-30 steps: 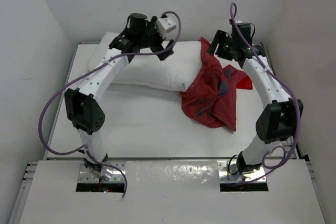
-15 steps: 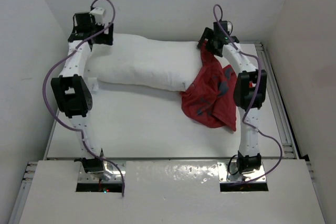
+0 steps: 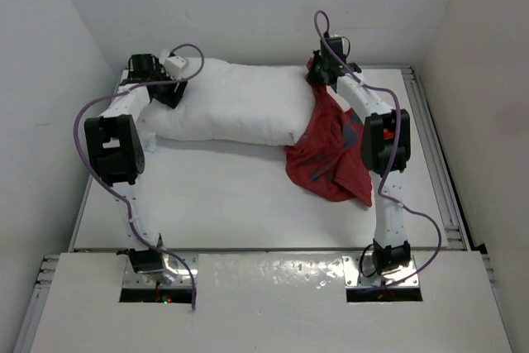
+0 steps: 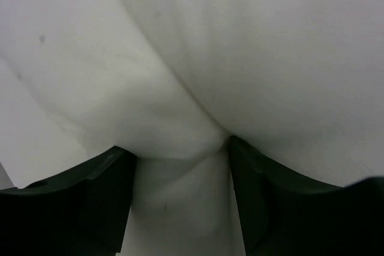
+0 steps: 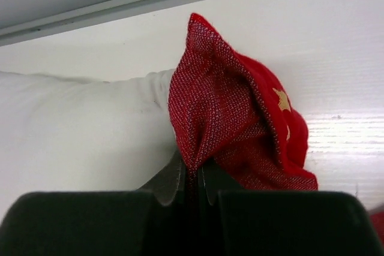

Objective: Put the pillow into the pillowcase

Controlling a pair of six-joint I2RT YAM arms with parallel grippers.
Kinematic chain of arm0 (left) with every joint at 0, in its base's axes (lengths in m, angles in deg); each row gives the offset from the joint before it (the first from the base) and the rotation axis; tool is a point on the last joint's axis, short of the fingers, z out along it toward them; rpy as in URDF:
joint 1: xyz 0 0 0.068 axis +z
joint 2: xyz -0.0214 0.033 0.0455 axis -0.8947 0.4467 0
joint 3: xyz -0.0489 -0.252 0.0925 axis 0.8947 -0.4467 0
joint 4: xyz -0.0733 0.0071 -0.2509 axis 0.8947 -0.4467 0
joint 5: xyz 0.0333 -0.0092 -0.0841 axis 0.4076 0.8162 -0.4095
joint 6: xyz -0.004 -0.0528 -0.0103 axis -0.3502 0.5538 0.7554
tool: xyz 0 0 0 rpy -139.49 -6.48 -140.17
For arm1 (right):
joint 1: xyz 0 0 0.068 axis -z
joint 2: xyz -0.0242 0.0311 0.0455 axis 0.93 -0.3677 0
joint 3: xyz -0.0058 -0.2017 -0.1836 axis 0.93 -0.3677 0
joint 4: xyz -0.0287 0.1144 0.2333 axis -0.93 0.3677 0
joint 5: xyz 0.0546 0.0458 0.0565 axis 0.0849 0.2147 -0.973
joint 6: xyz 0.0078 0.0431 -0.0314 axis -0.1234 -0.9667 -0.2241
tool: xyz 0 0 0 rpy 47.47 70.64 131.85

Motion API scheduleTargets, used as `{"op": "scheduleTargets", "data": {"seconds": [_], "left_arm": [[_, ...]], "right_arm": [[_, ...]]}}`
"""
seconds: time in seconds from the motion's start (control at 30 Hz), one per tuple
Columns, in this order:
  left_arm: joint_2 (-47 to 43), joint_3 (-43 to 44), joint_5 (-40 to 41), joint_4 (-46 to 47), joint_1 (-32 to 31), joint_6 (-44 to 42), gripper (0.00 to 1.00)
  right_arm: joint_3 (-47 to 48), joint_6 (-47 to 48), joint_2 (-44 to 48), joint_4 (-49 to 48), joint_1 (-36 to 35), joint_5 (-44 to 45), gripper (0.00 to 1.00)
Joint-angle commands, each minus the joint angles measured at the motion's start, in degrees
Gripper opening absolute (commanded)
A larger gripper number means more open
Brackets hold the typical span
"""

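Bright, flat overhead light on white surfaces; sharpness varies by view.
From above, the pillow (image 3: 235, 109) is evenly lit and nearly blown out, with only a soft grey shadow along its near edge on the worktop (image 3: 223, 196); nearer than the pillow, a glossy panel (image 3: 273, 287) carries mottled glare. The left wrist view, pressed against the pillow, is dim and soft, its folds grey, the left jaws mere black shapes. In the right wrist view the pillowcase (image 5: 222, 112) beside the pillow is crisp to the weave, the worktop right of it glares, and the right jaws blur dark in front.
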Motion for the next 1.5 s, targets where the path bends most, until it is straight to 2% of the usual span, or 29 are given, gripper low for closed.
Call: {"op": "scheduleTargets", "data": {"seconds": [0.0, 0.07, 0.13, 0.23, 0.3, 0.4, 0.43, 0.5, 0.53, 0.6, 0.67, 0.73, 0.8, 0.97, 1.03, 1.07, 1.1, 1.17, 1.2, 1.27, 1.3, 1.37, 1.47], "left_arm": [[-4.7, -10.7, -10.2, -16.5, -6.6, -14.5, 0.56], [-8.1, -14.5, -11.2, -20.1, -11.7, -21.4, 0.55], [-11.6, -17.4, -14.1, -23.6, -14.0, -25.5, 0.55], [-13.9, -18.1, -19.3, -33.2, -20.1, -33.1, 0.56], [-15.4, -18.4, -21.3, -35.9, -23.2, -35.4, 0.58], [-17.3, -18.9, -23.6, -39.2, -30.2, -36.8, 0.68], [-17.7, -18.9, -24.3, -39.9, -31.9, -36.6, 0.76], [-18.6, -17.8, -23.5, -41.4, -35.8, -35.8, 0.84], [-18.8, -17.1, -22.3, -41.9, -36.7, -35.1, 0.94], [-19.5, -12.9, -23.5, -43.3, -37.4, -31.2, 1.0], [-19.4, -7.8, -27.6, -48.2, -36.9, -30.0, 1.0], [-19.6, 0.8, -29.3, -51.3, -36.9, -29.2, 1.0], [-20.8, 7.1, -31.3, -53.1, -35.7, -24.7, 1.0], [-23.2, 12.0, -39.6, -52.6, -28.0, -18.5, 1.0], [-23.3, 8.9, -41.5, -46.8, -22.8, -12.5, 0.99], [-23.8, 6.7, -41.7, -43.1, -20.4, -9.6, 0.93], [-24.0, 4.0, -41.1, -39.4, -18.3, -6.7, 0.64], [-24.7, -3.8, -36.4, -24.8, -13.5, 5.3, 0.26], [-24.8, -6.3, -27.7, -15.8, -12.2, 12.2, 0.04], [-23.9, -10.0, -22.0, -10.7, -11.8, 12.3, 0.04], [-23.2, -10.4, -18.1, -8.9, -12.0, 11.9, 0.16], [-20.3, -9.5, -13.8, -2.9, -13.3, 14.3, 0.34], [-16.3, -6.1, -15.1, 3.0, -13.8, 17.4, 0.44]], "right_arm": [[1.8, 5.0, 1.9, -4.4, -2.3, -2.6, 0.0], [1.9, 9.0, 1.4, -7.1, -3.1, -1.1, 0.0], [2.6, 12.0, 0.2, -8.5, -4.4, 0.4, 0.0], [2.2, 17.2, -0.4, -11.9, -6.2, 1.3, 0.0], [0.4, 18.5, 0.0, -15.0, -7.5, 0.4, 0.0], [-3.6, 19.8, 2.0, -19.7, -9.2, -4.0, 0.0], [-5.0, 20.4, 2.7, -20.6, -9.7, -4.9, 0.0], [-8.5, 21.4, 4.9, -22.8, -10.8, -6.1, 0.0], [-9.8, 22.2, 5.6, -23.3, -11.9, -6.8, 0.0], [-13.7, 23.6, 7.4, -25.0, -13.6, -6.9, 0.0], [-15.8, 24.0, 8.1, -26.5, -14.6, -7.0, 0.0], [-18.4, 23.9, 8.8, -26.8, -15.5, -8.3, 0.0], [-20.8, 24.4, 9.9, -27.5, -16.2, -9.7, 0.01], [-25.7, 25.7, 12.7, -31.4, -18.5, -13.0, 0.01], [-28.2, 24.6, 14.1, -33.3, -19.2, -13.9, 0.01], [-29.3, 24.4, 14.4, -33.7, -19.8, -15.0, 0.01], [-30.0, 24.2, 14.9, -34.0, -19.9, -15.5, 0.01], [-31.1, 24.3, 16.1, -34.5, -20.6, -15.4, 0.01], [-32.0, 24.5, 16.4, -34.6, -21.3, -15.4, 0.01], [-33.0, 24.6, 16.9, -34.5, -21.9, -15.2, 0.01], [-33.3, 24.5, 17.0, -34.5, -22.0, -14.9, 0.0], [-34.3, 23.2, 17.5, -34.8, -22.1, -14.8, 0.0], [-35.2, 23.1, 18.6, -34.7, -22.8, -14.3, 0.0]]}}
